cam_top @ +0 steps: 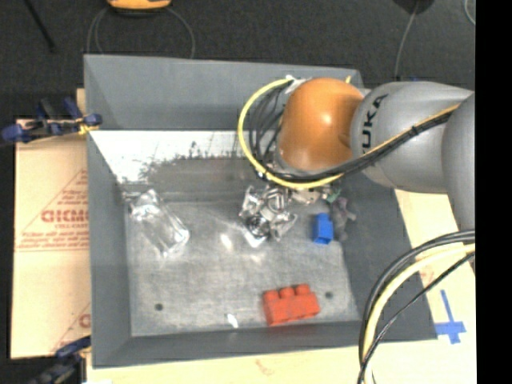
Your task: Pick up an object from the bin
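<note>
Seen from above, the gripper (264, 213) hangs low over the middle of the bin (104, 254), open or closed I cannot tell, nearest a small blue block (322, 230) just beside it toward the right wall, long axis running far-to-near.

Grey arm (424, 134), black KUKA lettering (366, 128), orange dome cover (316, 126), yellow-black cable loops (250, 130).
</note>
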Tool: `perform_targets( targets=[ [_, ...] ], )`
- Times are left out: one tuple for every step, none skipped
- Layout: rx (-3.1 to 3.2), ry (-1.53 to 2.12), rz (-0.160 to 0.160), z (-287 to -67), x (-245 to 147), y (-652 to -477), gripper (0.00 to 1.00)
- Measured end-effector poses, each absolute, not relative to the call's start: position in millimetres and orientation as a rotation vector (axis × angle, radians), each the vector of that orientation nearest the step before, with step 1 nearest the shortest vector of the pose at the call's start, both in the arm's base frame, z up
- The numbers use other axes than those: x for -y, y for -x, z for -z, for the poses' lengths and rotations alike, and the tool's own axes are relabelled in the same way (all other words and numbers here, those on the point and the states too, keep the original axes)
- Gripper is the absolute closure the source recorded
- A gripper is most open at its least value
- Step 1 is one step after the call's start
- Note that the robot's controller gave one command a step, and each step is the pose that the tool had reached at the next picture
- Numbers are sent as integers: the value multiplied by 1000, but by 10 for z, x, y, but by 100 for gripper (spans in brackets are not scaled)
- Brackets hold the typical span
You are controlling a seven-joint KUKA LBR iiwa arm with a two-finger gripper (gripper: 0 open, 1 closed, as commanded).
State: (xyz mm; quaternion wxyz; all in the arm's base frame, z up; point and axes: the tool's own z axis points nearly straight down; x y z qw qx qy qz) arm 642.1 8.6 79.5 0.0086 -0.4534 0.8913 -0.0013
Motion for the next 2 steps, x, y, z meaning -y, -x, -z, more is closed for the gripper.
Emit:
perform_targets(
  targets=[
    [-2795, 1409, 8, -1344, -82, -6450, 100],
    [-2801, 1399, 5, -1526, -79, -6469, 100]
  ],
)
